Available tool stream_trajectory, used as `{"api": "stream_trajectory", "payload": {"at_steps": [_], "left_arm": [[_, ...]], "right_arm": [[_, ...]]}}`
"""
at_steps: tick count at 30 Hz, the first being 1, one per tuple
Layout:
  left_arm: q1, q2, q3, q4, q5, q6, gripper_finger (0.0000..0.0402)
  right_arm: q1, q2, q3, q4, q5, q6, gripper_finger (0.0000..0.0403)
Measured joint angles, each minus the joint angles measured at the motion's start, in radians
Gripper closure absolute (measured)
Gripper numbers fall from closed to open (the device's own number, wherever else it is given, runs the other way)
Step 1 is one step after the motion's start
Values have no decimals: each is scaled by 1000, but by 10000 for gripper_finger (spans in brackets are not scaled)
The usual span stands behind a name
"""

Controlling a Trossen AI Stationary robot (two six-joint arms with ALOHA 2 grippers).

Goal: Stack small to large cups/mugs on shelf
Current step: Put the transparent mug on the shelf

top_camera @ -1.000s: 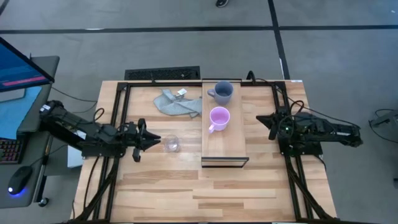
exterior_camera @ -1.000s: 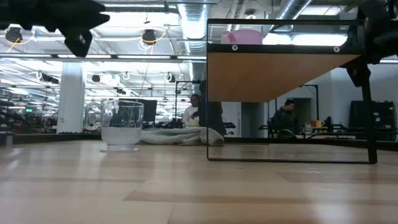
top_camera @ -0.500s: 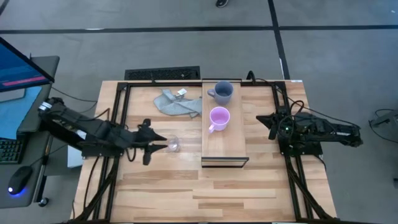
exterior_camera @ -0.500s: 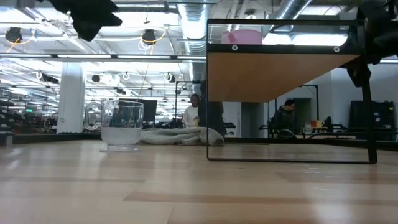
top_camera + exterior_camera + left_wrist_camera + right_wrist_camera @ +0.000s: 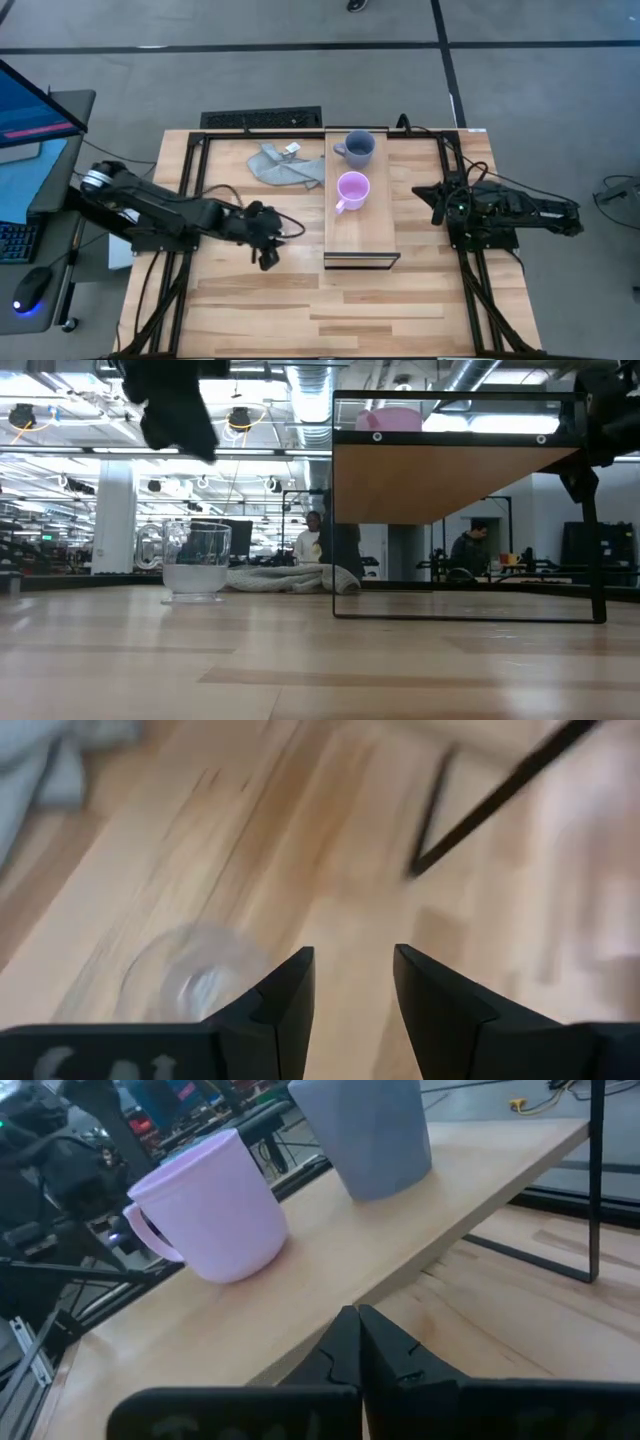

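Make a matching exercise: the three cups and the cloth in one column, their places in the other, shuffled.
Things:
1. blue-grey mug
2. pink mug
3. glass cup
4. grey cloth

Places:
A. on the tabletop, beneath the left gripper
B. crumpled on the tabletop beside the shelf
C. far end of the shelf
D. middle of the shelf

Pairs: 1-C, 2-D, 3-A, 4-B
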Motion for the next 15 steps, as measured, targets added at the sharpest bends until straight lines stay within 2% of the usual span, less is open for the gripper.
{"api": "stream_trajectory", "payload": {"at_steps": [8,15], "left_arm": [[50,197,125,-239,45,-97,272],[94,300,175,-251,114,-101,272]], "right_arm": [[0,0,0,-8,-2,0,388],[0,0,0,-13,-3,0,386]]}}
